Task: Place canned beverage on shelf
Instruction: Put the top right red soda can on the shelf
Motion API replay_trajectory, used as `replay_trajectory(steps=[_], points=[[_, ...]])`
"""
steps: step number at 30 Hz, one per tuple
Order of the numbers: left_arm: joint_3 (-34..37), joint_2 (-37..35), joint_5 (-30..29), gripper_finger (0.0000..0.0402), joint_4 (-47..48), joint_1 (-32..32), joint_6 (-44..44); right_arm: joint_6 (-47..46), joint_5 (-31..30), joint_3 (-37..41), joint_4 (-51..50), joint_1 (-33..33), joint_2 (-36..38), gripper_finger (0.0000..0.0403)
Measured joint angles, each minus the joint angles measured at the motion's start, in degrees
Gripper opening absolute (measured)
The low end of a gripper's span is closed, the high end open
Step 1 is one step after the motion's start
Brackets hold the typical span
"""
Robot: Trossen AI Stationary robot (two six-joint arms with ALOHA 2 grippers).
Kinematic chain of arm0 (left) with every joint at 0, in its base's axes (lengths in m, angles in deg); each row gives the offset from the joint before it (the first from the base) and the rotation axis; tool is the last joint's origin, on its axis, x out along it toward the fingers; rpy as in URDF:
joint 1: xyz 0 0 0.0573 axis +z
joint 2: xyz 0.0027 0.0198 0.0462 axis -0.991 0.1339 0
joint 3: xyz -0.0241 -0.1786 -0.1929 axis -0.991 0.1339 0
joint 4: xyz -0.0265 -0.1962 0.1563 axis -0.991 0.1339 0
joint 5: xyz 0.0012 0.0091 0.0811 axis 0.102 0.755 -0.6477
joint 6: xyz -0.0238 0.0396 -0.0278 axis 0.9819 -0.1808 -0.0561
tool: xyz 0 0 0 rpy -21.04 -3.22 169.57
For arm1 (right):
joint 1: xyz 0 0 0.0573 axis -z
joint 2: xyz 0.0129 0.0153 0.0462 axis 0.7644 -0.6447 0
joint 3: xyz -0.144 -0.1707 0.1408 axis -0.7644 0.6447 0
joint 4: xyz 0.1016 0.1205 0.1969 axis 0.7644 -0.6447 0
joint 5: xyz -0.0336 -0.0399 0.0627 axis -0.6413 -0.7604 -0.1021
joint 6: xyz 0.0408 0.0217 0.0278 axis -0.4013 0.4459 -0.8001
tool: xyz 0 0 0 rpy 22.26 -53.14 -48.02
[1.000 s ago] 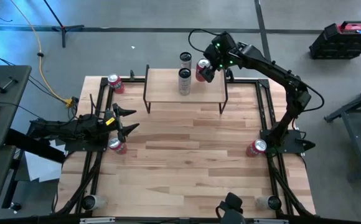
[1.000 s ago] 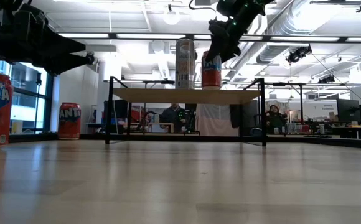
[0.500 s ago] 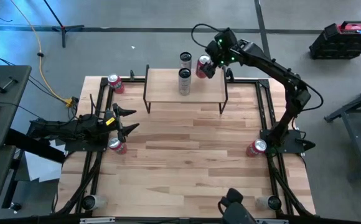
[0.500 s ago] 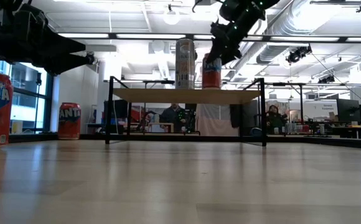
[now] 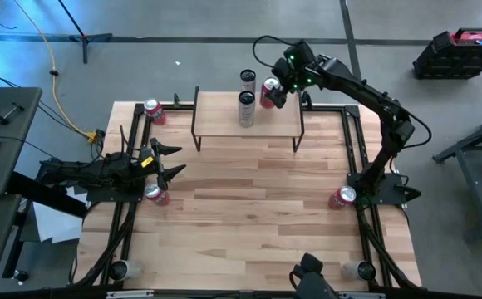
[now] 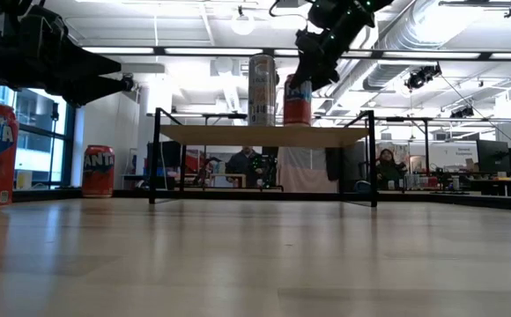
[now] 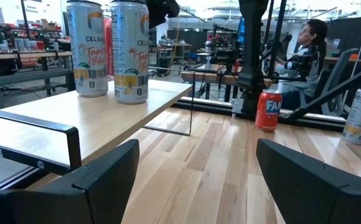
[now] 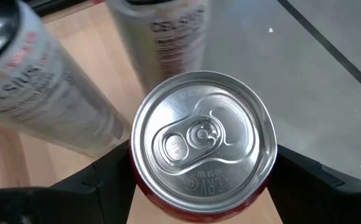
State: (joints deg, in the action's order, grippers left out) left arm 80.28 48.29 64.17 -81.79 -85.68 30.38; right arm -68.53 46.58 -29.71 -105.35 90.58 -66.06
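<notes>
Right end effector (image 5: pixel 272 91) pinching a red can (image 6: pixel 297 99) from above, can upright on the shelf (image 5: pixel 224 122) near its far right corner, just beside two tall silver cans (image 5: pixel 246 109); left end effector (image 5: pixel 169 162) spread wide, well apart over the bench (image 5: pixel 249 216), red can (image 5: pixel 154 194) just below.

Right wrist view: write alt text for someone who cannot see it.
A red can, seen from above with its silver top and pull tab, sits between the right gripper's dark fingers. Two tall silver cans stand just beyond it on the shelf, grey floor past its edge.
</notes>
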Motion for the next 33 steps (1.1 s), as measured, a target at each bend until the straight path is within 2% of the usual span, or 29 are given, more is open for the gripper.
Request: replay_trajectory(steps=[18,26,33], points=[[0.01,-0.01,-0.02,0.0314,0.0,0.0,0.0,1.11,-1.33,0.0,1.33,-0.58,0.01,0.0285],[-0.01,-0.01,0.0,0.0314,0.0,0.0,0.0,1.63,-5.61,0.0,-1.8,-3.61,0.58,0.0285],[0.01,0.0,-0.01,0.0314,0.0,0.01,0.0,0.53,-10.47,0.0,-5.19,-7.55,5.9,0.0285]])
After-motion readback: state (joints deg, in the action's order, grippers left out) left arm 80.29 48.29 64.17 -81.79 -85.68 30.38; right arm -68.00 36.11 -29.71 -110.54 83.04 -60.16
